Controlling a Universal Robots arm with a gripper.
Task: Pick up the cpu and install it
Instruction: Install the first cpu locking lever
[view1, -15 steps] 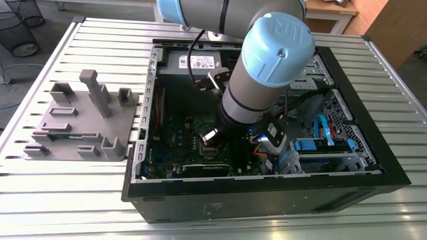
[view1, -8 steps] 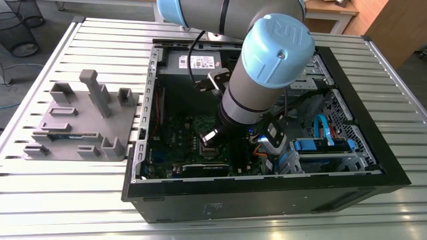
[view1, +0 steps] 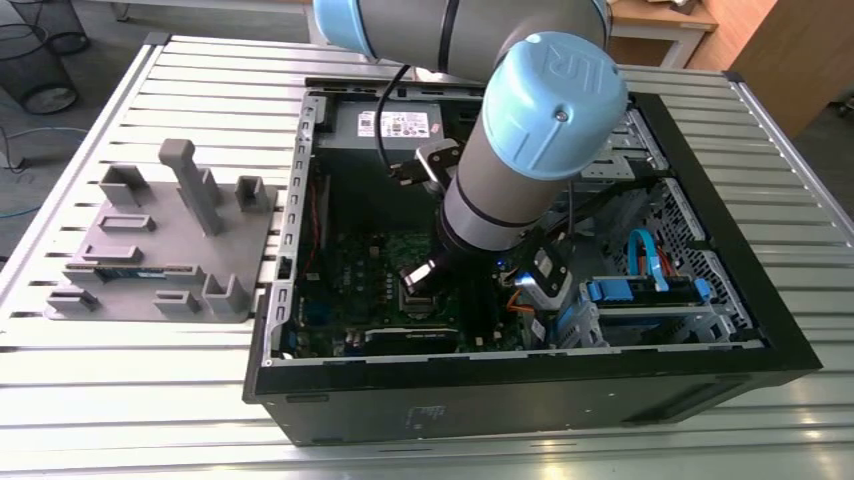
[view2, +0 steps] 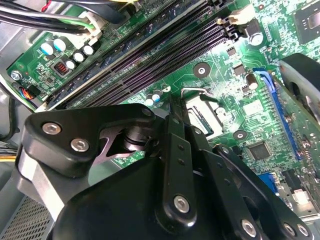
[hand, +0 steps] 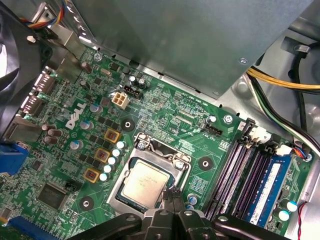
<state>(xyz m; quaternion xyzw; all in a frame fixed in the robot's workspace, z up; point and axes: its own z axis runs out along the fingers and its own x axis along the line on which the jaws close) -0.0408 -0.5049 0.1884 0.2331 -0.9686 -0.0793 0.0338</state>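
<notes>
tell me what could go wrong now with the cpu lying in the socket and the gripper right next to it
1. The gripper sits at the edge of the cpu; a sideways nudge could shift it in the socket.
2. The wire lever stands close by the gripper and might snag.
3. Small capacitors flank the socket; a bump could damage them.
</notes>
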